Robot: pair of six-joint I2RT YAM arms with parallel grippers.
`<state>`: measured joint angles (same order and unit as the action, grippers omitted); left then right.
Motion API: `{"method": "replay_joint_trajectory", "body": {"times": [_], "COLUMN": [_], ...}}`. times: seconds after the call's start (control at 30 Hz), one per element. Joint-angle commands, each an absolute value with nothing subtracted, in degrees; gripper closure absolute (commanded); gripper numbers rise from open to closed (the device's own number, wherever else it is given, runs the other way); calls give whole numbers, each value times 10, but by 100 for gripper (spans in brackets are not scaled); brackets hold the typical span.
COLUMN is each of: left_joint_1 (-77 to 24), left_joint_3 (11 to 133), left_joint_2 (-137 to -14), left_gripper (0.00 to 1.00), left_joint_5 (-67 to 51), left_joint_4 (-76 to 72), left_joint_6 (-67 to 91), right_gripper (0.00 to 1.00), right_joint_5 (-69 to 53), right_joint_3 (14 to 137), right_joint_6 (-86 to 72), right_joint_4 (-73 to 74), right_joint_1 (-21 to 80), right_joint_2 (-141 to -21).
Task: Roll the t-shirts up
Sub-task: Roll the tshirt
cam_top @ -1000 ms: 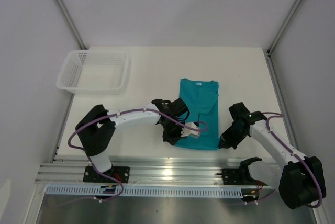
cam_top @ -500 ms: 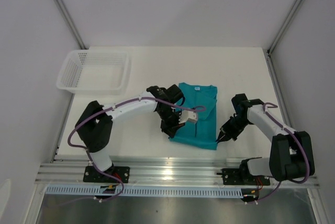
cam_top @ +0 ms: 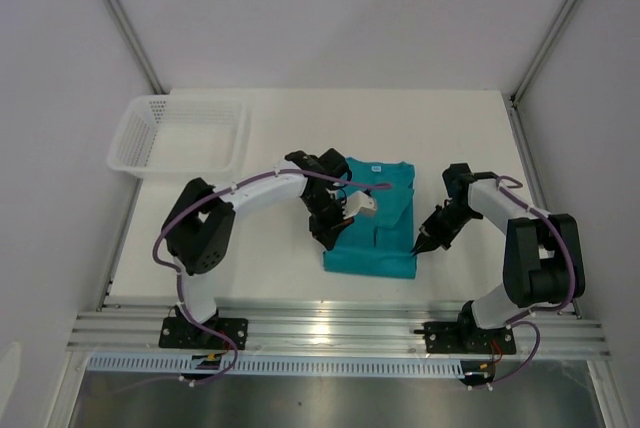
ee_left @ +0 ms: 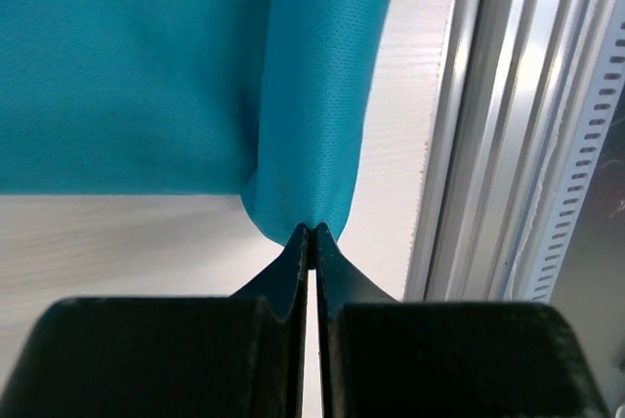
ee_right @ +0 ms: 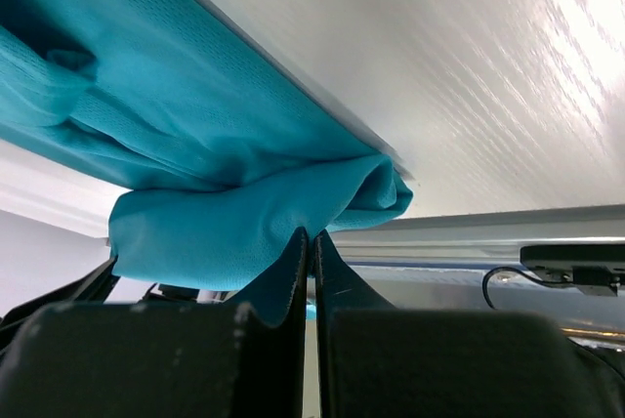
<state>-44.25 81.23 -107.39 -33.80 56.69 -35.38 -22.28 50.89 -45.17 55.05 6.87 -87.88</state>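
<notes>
Soft, floppy t-shirt looks super light, so pinching its near hem corners, like the clamped-tight left gripper and right gripper do, seems right.

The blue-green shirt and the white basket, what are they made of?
The t-shirt looks like soft, matte knit cloth: tiny mesh dots show up close and it folds limply. The basket looks like stiff white plastic, with holey lattice walls.
</notes>
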Motion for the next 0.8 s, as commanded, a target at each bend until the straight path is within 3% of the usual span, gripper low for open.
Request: {"method": "replay_joint_trajectory", "body": {"times": [0.0, 0.13, 0.27, 0.47, 0.77], "left_joint_1": [-426, -419, -419, -419, -412], "left_joint_3": [843, 853, 859, 874, 867], "left_joint_2": [-1090, -1104, -1122, -1147, -1158], "left_gripper": [99, 99, 99, 99, 99], "left_joint_5": [-344, -330, -319, -312, -287], "left_joint_4": [556, 541, 526, 517, 515], "left_joint_6": [-329, -314, -308, -301, -289], "right_gripper": [100, 96, 82, 68, 66], "right_joint_5": [-235, -238, -236, -181, -88], "right_joint_3": [530, 533, 528, 552, 575], "right_joint_6": [-439, -448, -461, -449, -435], "right_joint_4": [532, 515, 490, 478, 483], "right_joint_1": [60, 58, 59, 60, 111], "right_joint_2": [-893, -898, -903, -893, -802]}}
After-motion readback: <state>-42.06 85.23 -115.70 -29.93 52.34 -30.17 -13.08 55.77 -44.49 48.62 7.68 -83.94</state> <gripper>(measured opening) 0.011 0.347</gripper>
